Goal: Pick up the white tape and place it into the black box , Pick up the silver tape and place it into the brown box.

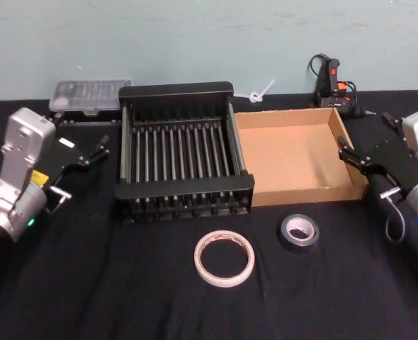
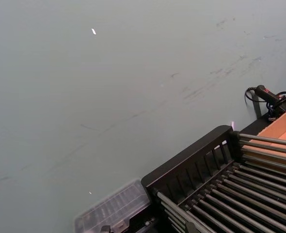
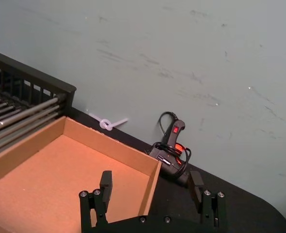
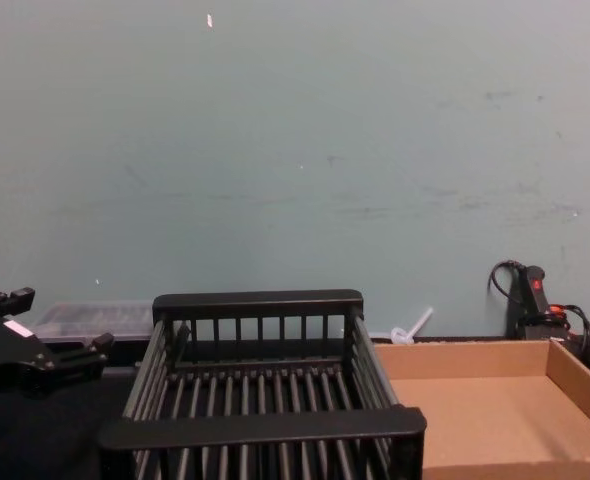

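Observation:
The white tape (image 1: 224,258), a wide thin ring, lies flat on the black cloth near the front middle. The silver tape (image 1: 299,231), a smaller thick grey roll, lies just to its right. Behind them stand the black box (image 1: 175,90), a slatted crate, and the brown box (image 1: 294,152), a shallow cardboard tray touching the crate's right side; nothing lies in either. My left gripper (image 1: 97,150) hovers open left of the crate. My right gripper (image 1: 352,154) hovers open at the tray's right wall, its fingers (image 3: 105,184) spread above the tray corner. Both hold nothing.
A clear plastic case (image 1: 88,95) sits at the back, left of the crate. A black tool with a red switch (image 1: 331,81) and a small white tie (image 1: 260,93) lie at the back by the wall. Black cloth covers the table.

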{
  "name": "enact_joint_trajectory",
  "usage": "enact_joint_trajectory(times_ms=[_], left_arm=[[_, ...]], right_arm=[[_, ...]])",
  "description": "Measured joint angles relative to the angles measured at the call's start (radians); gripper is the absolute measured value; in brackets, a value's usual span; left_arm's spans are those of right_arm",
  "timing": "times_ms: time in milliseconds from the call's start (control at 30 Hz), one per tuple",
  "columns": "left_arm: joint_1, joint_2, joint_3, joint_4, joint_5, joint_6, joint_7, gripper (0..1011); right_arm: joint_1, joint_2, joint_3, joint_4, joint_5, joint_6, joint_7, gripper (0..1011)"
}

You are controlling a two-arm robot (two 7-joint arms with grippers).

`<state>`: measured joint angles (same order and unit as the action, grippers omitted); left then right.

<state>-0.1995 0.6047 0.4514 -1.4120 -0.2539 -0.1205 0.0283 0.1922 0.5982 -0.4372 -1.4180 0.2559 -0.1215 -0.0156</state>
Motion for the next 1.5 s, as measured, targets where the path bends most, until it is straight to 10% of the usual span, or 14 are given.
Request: enact_joint_trajectory(times_ms=[1500], left_arm=[[0.000,0.000,0.000,0.000,0.000,0.000,0.000,1001]], right_arm=[[-0.331,-0.014,0.155,-0.380,0.131,0.221,0.096,1002]])
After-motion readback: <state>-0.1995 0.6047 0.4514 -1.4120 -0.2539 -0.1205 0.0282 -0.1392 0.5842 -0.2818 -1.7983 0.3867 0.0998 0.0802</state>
